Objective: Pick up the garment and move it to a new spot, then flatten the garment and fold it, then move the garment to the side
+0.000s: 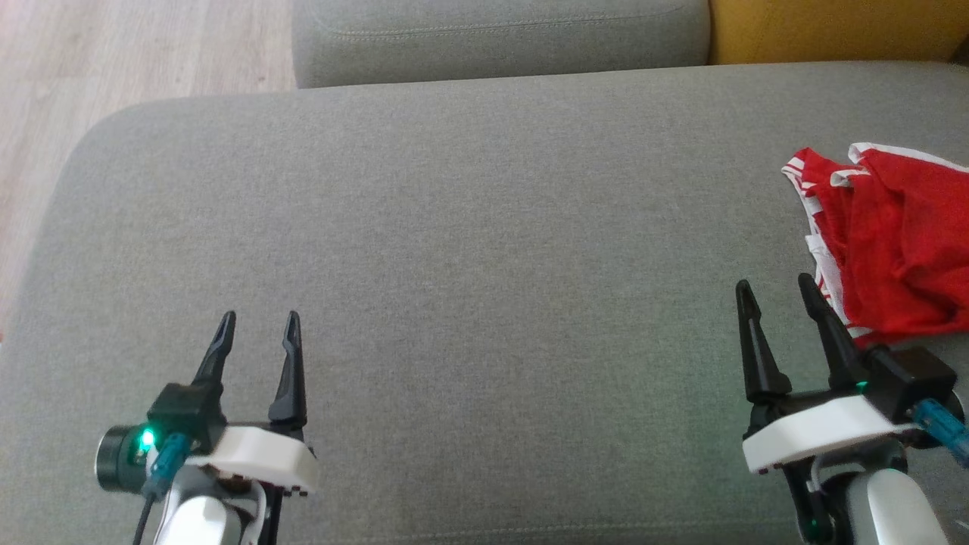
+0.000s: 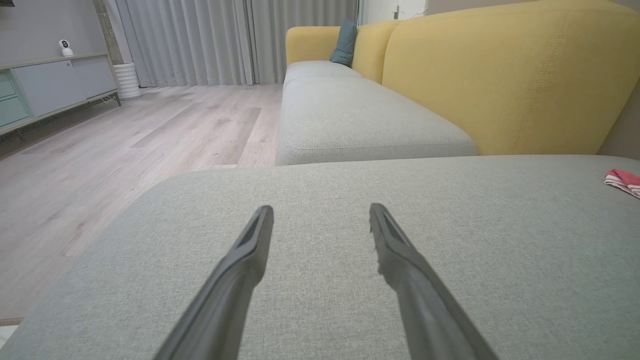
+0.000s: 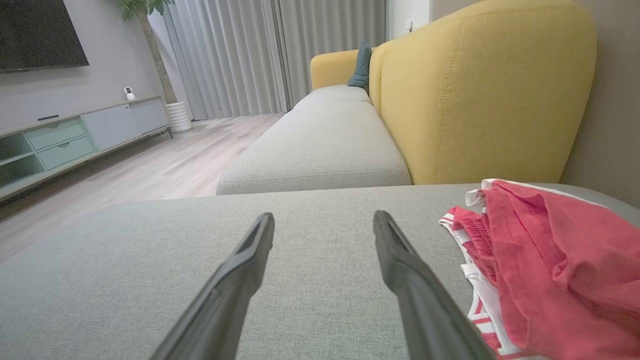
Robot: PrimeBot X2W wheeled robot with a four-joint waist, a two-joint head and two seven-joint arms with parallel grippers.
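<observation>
Grey cushion (image 1: 469,227) bears the garment (image 1: 901,250) at its right edge. Left gripper (image 1: 261,318) and right gripper (image 1: 775,281) gape empty; a one-layer pinch could slip.

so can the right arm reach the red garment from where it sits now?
Probably yes. The right gripper is open and empty, and the red garment lies bunched just to its right on the grey cushion, with nothing between them. The garment's far side runs out of the head view.
</observation>
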